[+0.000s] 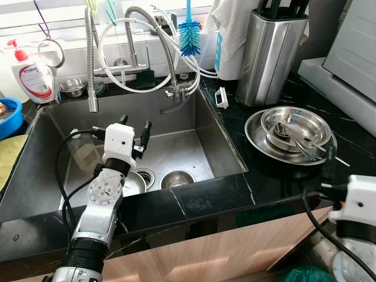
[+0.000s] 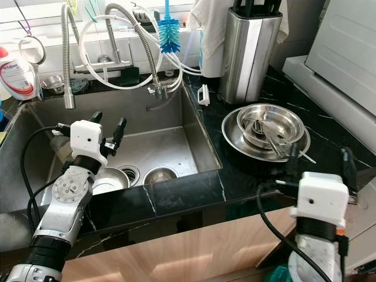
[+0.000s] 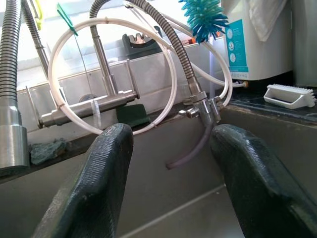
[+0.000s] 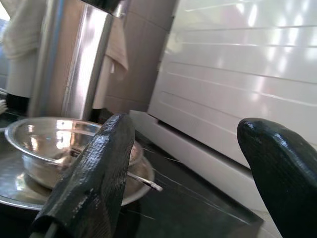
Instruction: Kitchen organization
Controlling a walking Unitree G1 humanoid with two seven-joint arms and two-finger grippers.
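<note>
My left gripper (image 1: 135, 123) hangs open inside the steel sink (image 1: 211, 135), above its floor, with nothing between the fingers; it points at the back wall and tap (image 3: 89, 106). Below it, a small steel bowl (image 1: 176, 178) sits on the sink floor, and a second bowl (image 1: 134, 183) is partly hidden by my left arm. On the black counter to the right, a steel plate (image 1: 255, 138) carries a steel bowl (image 1: 294, 120) holding utensils (image 1: 299, 140). My right gripper (image 2: 319, 154) is open just in front of that stack, near the counter's front edge, and grips nothing.
A steel knife block (image 1: 270, 53) stands behind the plate, with a white appliance (image 1: 352, 53) at the far right. A blue bottle brush (image 1: 189, 35), spring-hose faucet (image 1: 91, 64) and white tubing hang over the sink. Soap bottle (image 1: 32, 76) and blue bowl (image 1: 9, 114) sit at the left.
</note>
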